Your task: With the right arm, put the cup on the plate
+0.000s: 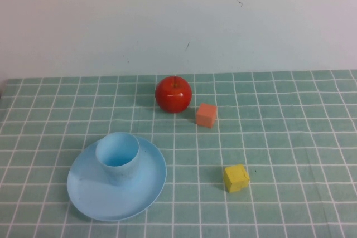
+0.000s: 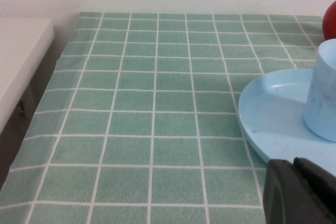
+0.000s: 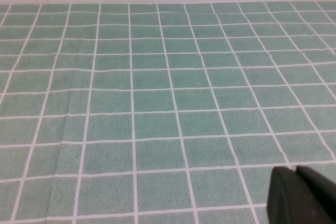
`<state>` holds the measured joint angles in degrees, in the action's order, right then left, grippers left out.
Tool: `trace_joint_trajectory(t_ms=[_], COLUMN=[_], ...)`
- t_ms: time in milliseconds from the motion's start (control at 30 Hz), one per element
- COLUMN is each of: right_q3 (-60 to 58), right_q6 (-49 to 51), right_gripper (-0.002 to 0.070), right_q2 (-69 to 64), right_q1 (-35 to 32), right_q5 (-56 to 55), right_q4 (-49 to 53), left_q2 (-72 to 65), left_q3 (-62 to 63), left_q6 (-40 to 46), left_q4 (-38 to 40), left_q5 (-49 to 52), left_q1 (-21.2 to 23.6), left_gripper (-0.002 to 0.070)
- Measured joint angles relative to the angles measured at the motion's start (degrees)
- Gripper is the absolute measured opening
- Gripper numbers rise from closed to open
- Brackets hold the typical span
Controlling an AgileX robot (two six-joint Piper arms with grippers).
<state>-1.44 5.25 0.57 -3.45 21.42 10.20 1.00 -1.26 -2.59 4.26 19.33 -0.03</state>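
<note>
The small light blue cup [image 1: 117, 157] stands upright on the wide light blue plate [image 1: 146, 190], at the table's front left. In the left wrist view the cup [image 2: 324, 95] and the plate [image 2: 273, 114] show close ahead of my left gripper [image 2: 293, 162], whose black fingers lie together, empty. My right gripper [image 3: 295, 170] is also shut and empty, over bare green checked cloth, with neither cup nor plate in its view. Neither arm shows in the high view.
A red apple [image 1: 173, 94] and an orange cube [image 1: 206, 115] sit behind the plate. A yellow cube [image 1: 236, 178] lies to the plate's right. The white wall bounds the table at the back. A white ledge [image 2: 21, 61] borders the table's left edge.
</note>
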Motion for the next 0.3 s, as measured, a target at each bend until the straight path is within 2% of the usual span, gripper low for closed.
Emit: trace_joint_trajectory(t_ms=[300], right_q3=[0.0], right_q6=[-5.6], right_gripper=[-0.0003], right_q2=[0.0], right_q1=[0.0], right_q5=[-0.2], right_q4=[-1.4], left_q2=[0.0], left_q3=[0.0], left_q6=[0.0], left_q4=[0.0], left_q5=[0.0], left_q1=[0.0], left_gripper=[-0.0003])
